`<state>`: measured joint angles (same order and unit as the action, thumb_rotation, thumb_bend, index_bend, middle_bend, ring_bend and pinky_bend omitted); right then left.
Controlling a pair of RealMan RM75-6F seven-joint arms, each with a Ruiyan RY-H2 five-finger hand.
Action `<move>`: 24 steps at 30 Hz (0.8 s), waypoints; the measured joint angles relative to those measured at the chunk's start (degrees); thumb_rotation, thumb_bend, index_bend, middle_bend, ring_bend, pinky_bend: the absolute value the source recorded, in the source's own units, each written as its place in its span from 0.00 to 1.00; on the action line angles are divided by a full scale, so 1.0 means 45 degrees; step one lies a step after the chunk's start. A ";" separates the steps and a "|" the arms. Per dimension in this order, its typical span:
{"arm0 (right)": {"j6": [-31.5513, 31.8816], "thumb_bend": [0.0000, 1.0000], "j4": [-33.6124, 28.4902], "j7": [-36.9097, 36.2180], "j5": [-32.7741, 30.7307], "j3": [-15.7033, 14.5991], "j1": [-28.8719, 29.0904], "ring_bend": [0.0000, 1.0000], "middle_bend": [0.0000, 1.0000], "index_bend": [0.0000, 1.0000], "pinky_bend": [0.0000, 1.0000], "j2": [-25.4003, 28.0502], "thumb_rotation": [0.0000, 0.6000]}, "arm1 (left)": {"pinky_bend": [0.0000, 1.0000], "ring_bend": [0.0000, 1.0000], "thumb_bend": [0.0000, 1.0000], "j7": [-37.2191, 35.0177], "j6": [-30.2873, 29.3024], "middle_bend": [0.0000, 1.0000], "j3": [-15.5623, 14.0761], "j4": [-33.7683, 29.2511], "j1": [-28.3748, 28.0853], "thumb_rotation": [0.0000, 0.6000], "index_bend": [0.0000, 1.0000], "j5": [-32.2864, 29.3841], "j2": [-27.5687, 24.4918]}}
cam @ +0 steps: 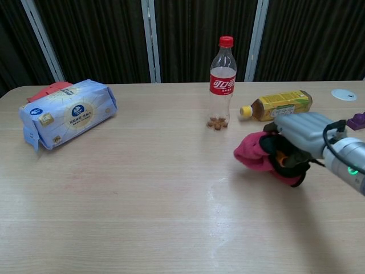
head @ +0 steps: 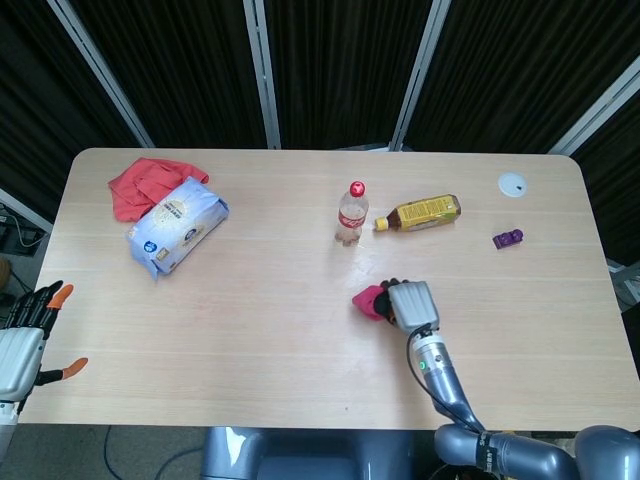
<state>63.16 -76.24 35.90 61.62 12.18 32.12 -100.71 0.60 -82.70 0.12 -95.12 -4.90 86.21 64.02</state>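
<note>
My right hand (head: 411, 304) (cam: 296, 142) grips a crumpled pink cloth (head: 369, 300) (cam: 251, 153) on the table, just in front of the upright cola bottle (head: 352, 212) (cam: 221, 83). A yellow tea bottle (head: 422, 212) (cam: 279, 105) lies on its side behind the hand. My left hand (head: 28, 335) hangs off the table's left front corner with its fingers spread and holds nothing; only the head view shows it.
A blue-and-white tissue pack (head: 176, 225) (cam: 67, 113) lies at the left, with a red cloth (head: 142, 182) (cam: 50, 88) behind it. A purple toy (head: 507, 238) (cam: 357, 119) and a white disc (head: 512, 184) (cam: 344, 94) sit at the far right of the table (head: 250, 330).
</note>
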 measured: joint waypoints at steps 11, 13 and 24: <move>0.0337 0.24 -0.0689 -0.0301 -0.0471 0.0207 -0.0702 0.02 0.11 0.24 0.23 0.2652 1.00 | 0.00 0.00 0.00 0.0256 -0.0037 0.00 0.0036 -0.0085 0.0038 1.00 0.00 -0.0136 0.0029; 0.0222 0.20 -0.1054 -0.0291 -0.0694 0.0165 -0.0813 0.00 0.03 0.15 0.18 0.3149 1.00 | 0.00 0.00 0.00 0.0303 -0.0077 0.00 0.0044 -0.0079 0.0052 1.00 0.00 -0.0128 0.0042; 0.0955 0.11 -0.3282 -0.1365 -0.0565 -0.0129 -0.1841 0.00 0.00 0.03 0.06 0.5395 1.00 | 0.00 0.00 0.00 0.0384 -0.0151 0.00 0.0082 0.0024 0.0078 1.00 0.01 -0.0142 0.0051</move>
<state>67.46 -91.01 29.76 59.08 11.60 23.84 -76.43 2.32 -83.37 0.49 -95.01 -4.55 85.57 64.25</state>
